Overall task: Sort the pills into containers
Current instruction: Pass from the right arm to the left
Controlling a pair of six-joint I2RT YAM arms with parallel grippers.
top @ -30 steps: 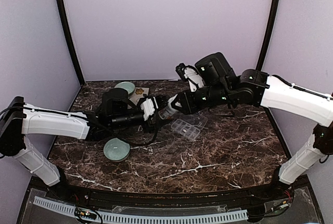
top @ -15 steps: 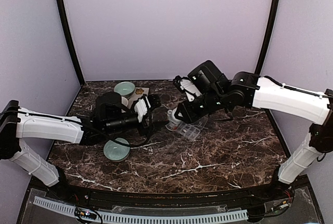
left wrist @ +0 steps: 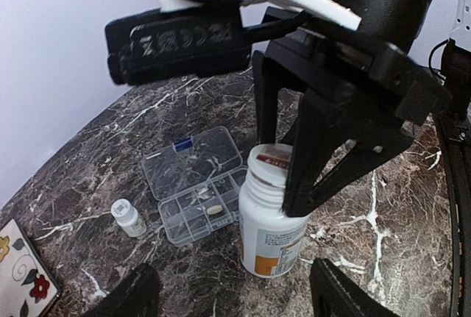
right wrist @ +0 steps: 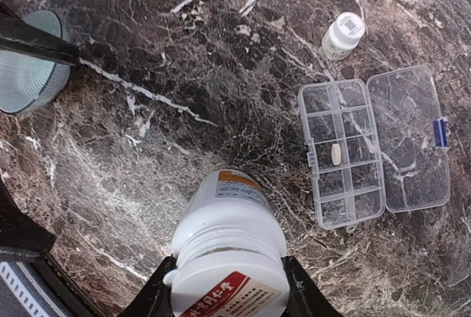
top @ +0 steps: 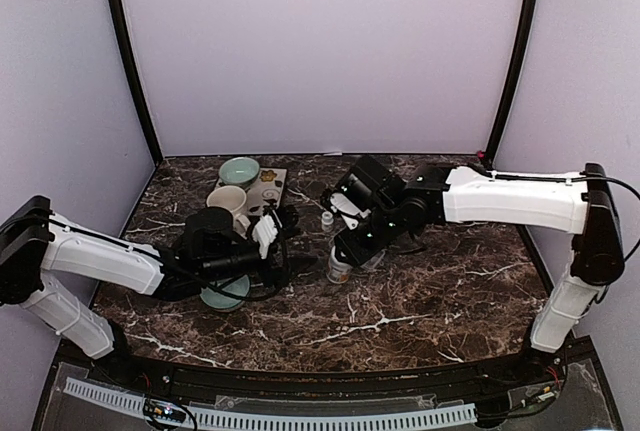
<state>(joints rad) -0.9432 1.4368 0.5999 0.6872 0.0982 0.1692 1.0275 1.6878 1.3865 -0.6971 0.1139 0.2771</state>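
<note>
My right gripper [top: 342, 254] is shut on the cap of a large white pill bottle [top: 339, 270], which it holds above the marble table. The left wrist view shows this bottle [left wrist: 271, 223] in front of my open, empty left gripper [left wrist: 235, 298]. The clear pill-organiser box [left wrist: 197, 184] lies with its lid open just behind the bottle. One pale pill [left wrist: 214, 209] sits in one of its compartments. The right wrist view shows the bottle [right wrist: 228, 240], the box [right wrist: 372, 148] and the pill [right wrist: 335, 154]. My left gripper [top: 283, 223] is left of the bottle, apart from it.
A small white-capped bottle [top: 327, 219] stands behind the box, also in the right wrist view [right wrist: 343, 34]. A green bowl [top: 224, 296] lies under my left arm, another green bowl [top: 240, 169] and a cream cup [top: 227, 199] at the back left by a patterned tray [top: 268, 187].
My right gripper has brought the large bottle down towards the table. My left gripper has drawn back to the left, away from the bottle.
</note>
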